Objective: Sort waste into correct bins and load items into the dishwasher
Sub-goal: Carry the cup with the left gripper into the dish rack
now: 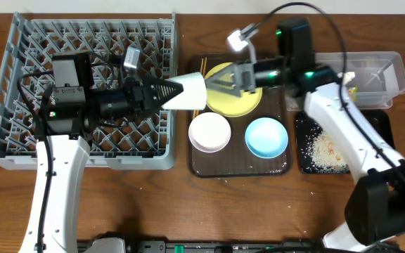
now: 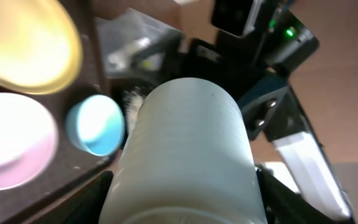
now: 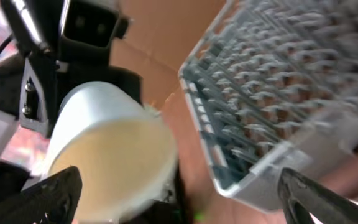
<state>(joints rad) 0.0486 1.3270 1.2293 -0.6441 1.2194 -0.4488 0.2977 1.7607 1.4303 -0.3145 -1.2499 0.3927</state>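
My left gripper (image 1: 178, 93) is shut on the small white cup (image 1: 193, 91) and holds it sideways in the air between the grey dish rack (image 1: 5, 151) and the brown serving tray (image 1: 238, 171). The cup fills the left wrist view (image 2: 188, 155) and also shows in the right wrist view (image 3: 110, 155). My right gripper (image 1: 230, 83) is open and empty, just right of the cup, above the yellow plate (image 1: 239, 102). The white bowl (image 1: 209, 131) and the light blue bowl (image 1: 266, 136) sit on the brown tray. Rice-like crumbs (image 1: 327, 149) lie in the black tray (image 1: 301, 140).
The clear tub (image 1: 392, 70) stands at the back right with white and yellowish bits inside. The rack's near corner shows in the right wrist view (image 3: 278, 93). A thin pale stick (image 1: 203, 65) lies at the brown tray's left side. Bare wood table runs along the front.
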